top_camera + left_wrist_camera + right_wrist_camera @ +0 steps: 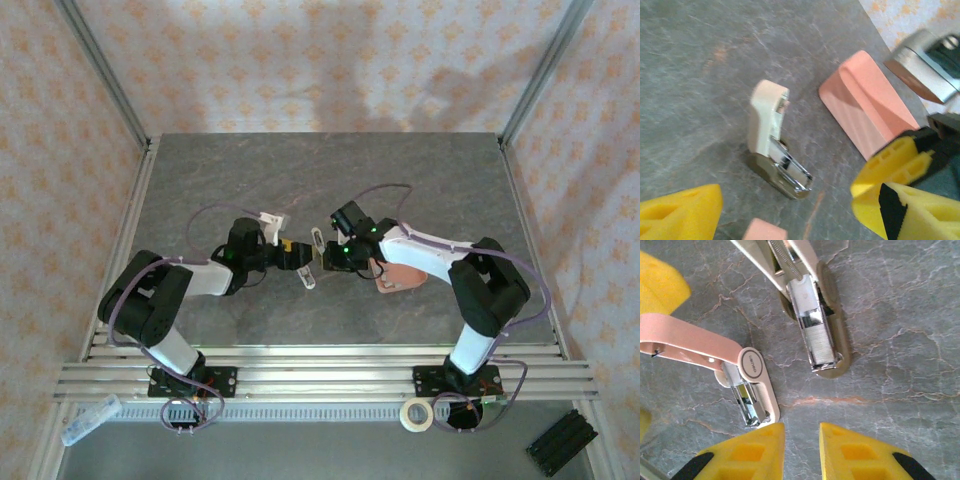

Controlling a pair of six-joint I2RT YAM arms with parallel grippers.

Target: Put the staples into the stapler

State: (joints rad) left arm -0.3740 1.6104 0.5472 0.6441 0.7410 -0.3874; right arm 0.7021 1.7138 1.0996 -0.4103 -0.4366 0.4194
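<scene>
1. A roll of tape (416,414) lies by the right arm's base, on the strip below the table's (200,180) near edge.
2. The left gripper (296,256) is near the middle of the table and points right. In the left wrist view its yellow fingers (680,212) are spread wide and released, with nothing between them.
3. The right gripper (326,258) faces it from the right. In the right wrist view its fingers (747,455) are parted by a narrow gap over bare table and grasp nothing.
4. The pink stapler (752,387) lies just past the right gripper's fingertips. Its pink top is swung open to one side and its metal channel is bared.
5. The tan stapler (815,315) lies just beside the pink stapler, not touching it. Its cream top is hinged back off the tan base.
6. The staples (819,342), a ribbed silvery strip, sit in the tan stapler's open metal channel, toward its front end.
7. The salmon-pink tray (395,275) rests right of the table's middle, partly under the right arm. In the left wrist view it lies beyond the tan stapler, apart from it.
</scene>
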